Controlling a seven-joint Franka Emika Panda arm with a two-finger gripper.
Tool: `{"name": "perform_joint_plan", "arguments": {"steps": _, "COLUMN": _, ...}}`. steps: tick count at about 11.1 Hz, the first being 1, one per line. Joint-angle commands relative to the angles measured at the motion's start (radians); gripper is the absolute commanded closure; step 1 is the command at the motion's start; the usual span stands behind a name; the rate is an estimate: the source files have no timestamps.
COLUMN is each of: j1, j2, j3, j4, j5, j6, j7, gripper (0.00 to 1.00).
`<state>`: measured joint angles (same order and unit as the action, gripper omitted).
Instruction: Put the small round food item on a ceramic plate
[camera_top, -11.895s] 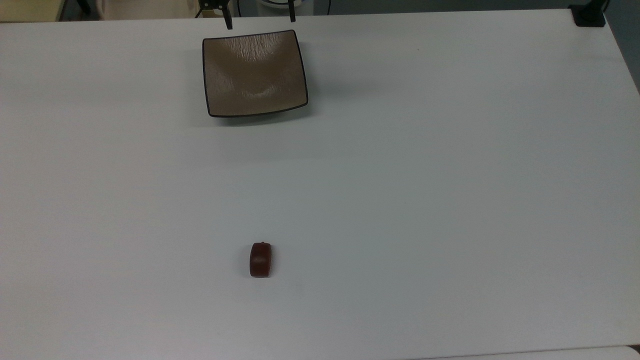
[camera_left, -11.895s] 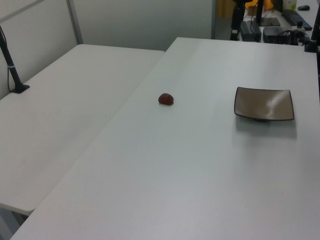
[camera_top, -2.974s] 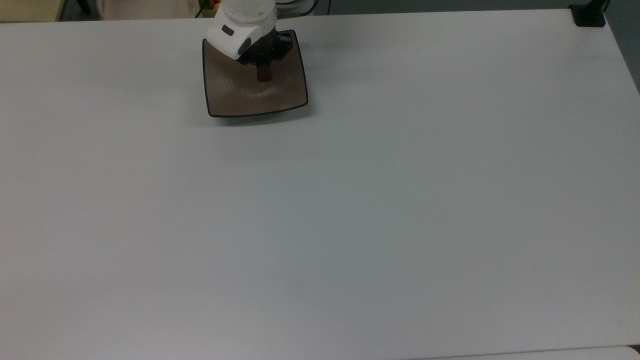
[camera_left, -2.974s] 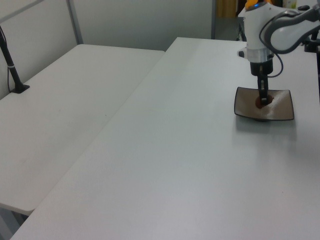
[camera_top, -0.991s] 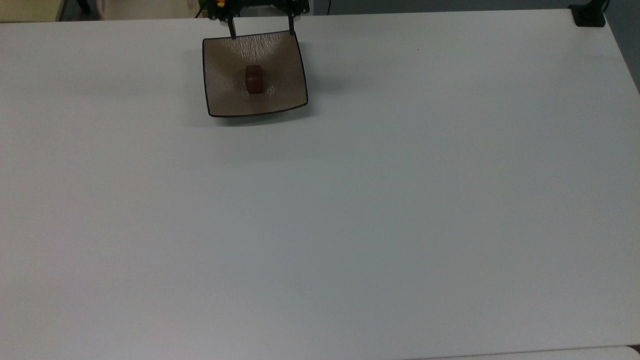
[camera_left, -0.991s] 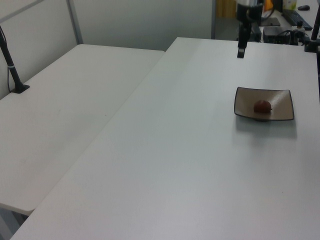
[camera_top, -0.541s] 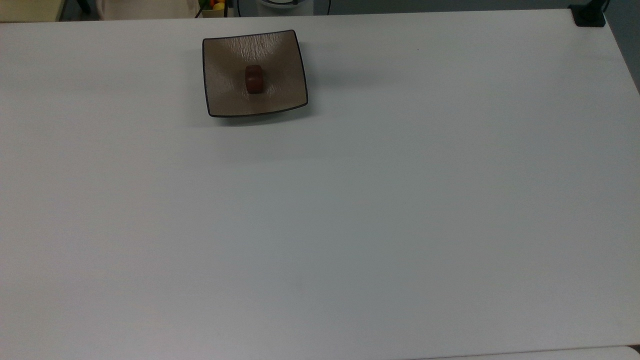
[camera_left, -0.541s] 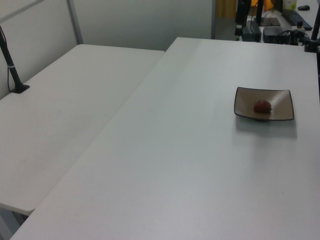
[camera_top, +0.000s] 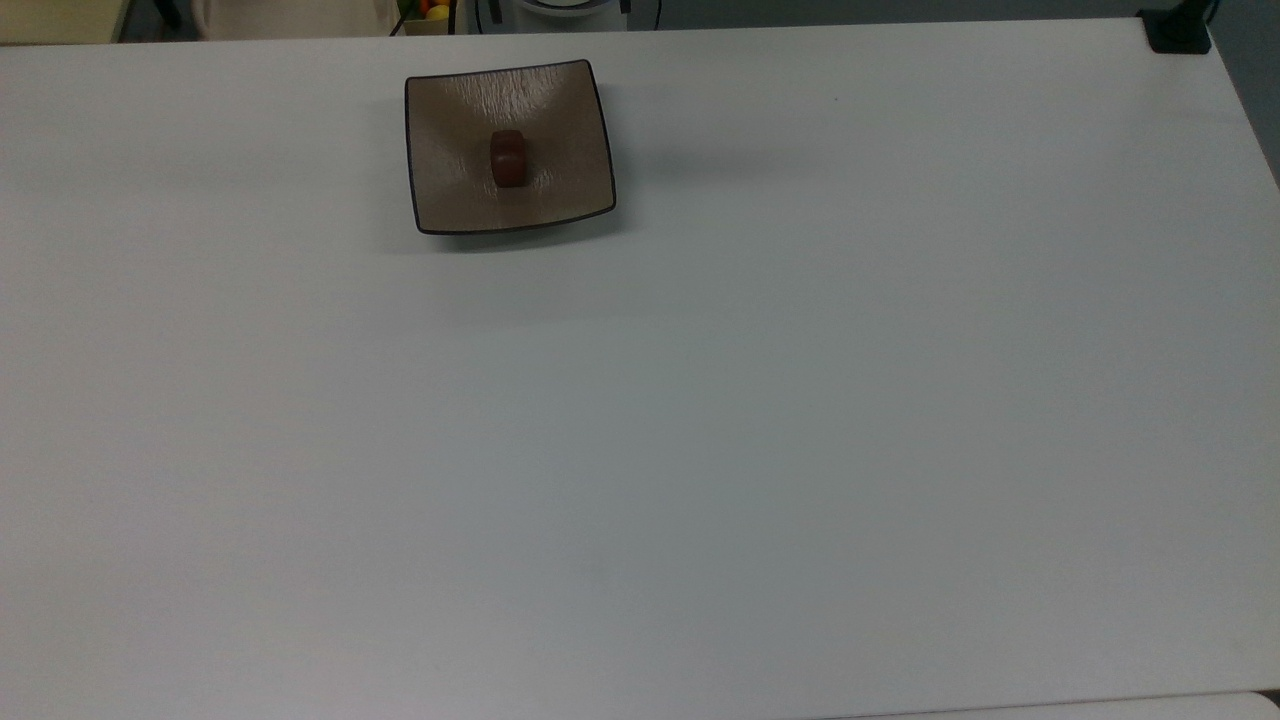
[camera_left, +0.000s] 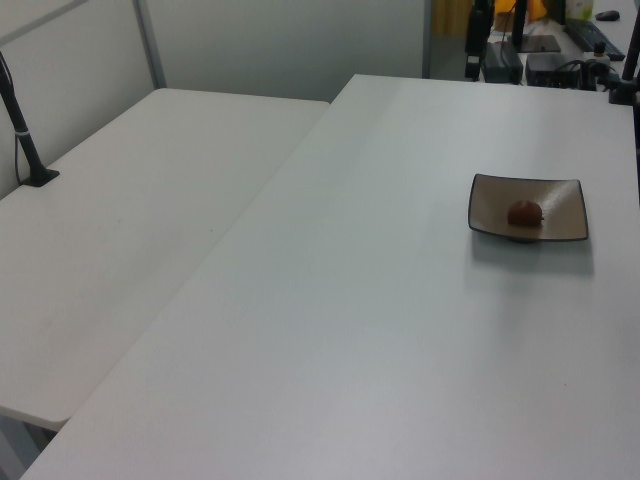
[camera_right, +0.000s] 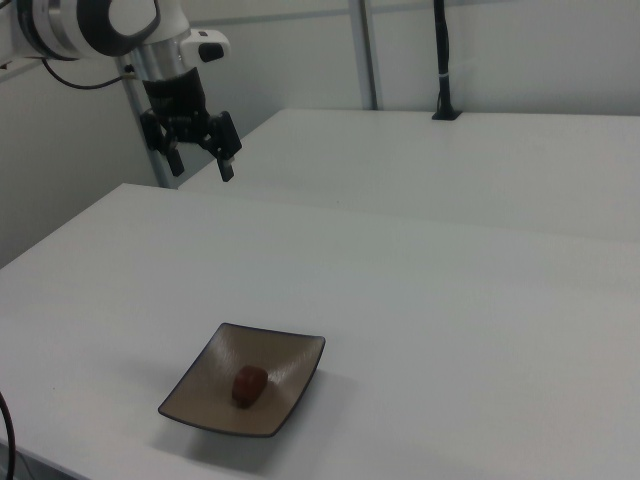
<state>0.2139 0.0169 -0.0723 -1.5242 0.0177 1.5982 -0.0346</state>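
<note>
The small round food item (camera_top: 509, 158), dark reddish-brown and glossy, lies in the middle of the ceramic plate (camera_top: 440, 200), a square tan dish with a thin black rim. They also show at the left view's right, food item (camera_left: 525, 212) on plate (camera_left: 560, 195), and low in the right view, food item (camera_right: 249, 384) on plate (camera_right: 295, 352). My gripper (camera_right: 200, 165) hangs open and empty, high in the air well beyond the plate, at the right view's upper left.
The plate sits near the far edge of a wide white table (camera_top: 700, 400). A second white table (camera_left: 120, 230) adjoins it. A black post (camera_right: 440, 60) stands on that second table, and a black clamp (camera_top: 1175, 30) grips the first table's corner.
The gripper's fingertips, above the plate's far edge earlier, have withdrawn out of the top view. The food item lies still on the plate.
</note>
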Motion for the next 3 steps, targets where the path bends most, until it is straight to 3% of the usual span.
{"name": "perform_joint_plan", "arguments": {"steps": 1, "j1": 0.009, "j2": -0.005, "j3": -0.009, "j4": -0.002, "j5": 0.016, "j6": 0.04, "j7": 0.013, "gripper": 0.0}}
{"name": "perform_joint_plan", "arguments": {"steps": 3, "j1": 0.006, "j2": -0.006, "j3": -0.014, "j4": -0.002, "j5": 0.016, "j6": 0.04, "j7": 0.008, "gripper": 0.0}}
